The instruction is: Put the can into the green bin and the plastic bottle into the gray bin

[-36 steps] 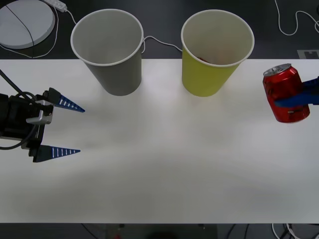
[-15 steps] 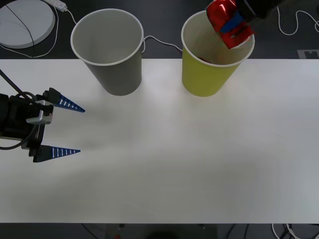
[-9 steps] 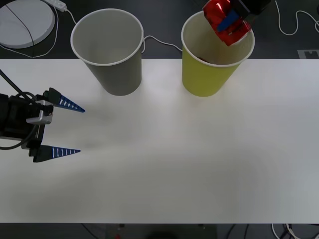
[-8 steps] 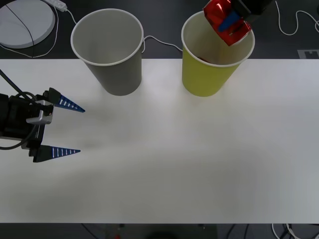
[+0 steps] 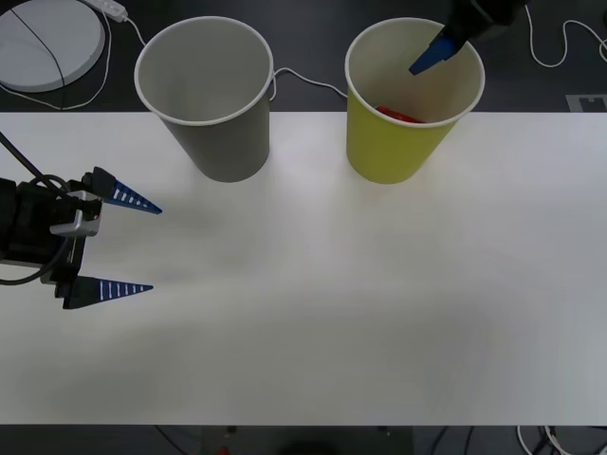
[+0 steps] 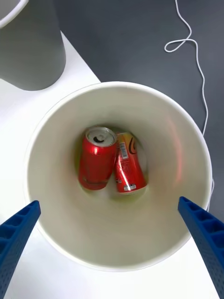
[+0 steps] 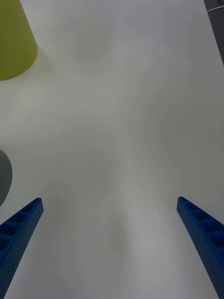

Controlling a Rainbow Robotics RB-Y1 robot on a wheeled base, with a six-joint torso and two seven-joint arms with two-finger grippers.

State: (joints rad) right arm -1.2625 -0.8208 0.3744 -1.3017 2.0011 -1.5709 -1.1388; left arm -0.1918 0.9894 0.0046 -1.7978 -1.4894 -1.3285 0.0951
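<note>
From the front view I see my right hand (image 5: 429, 57) at the upper right, poised over the green bin (image 5: 413, 102) with nothing in it; one blue finger points down into the mouth, and a sliver of the red can (image 5: 398, 115) shows inside. The gray bin (image 5: 205, 95) stands upper left, apart from it. My left hand (image 5: 119, 245) is parked at the left edge over the table (image 5: 332, 303), fingers spread.

The right wrist view looks straight down the green bin: fingers wide apart, two red cans lying side by side on the bottom, so I judge the drop done.

The left wrist view has open fingers above bare table. I see no plastic bottle.
</note>
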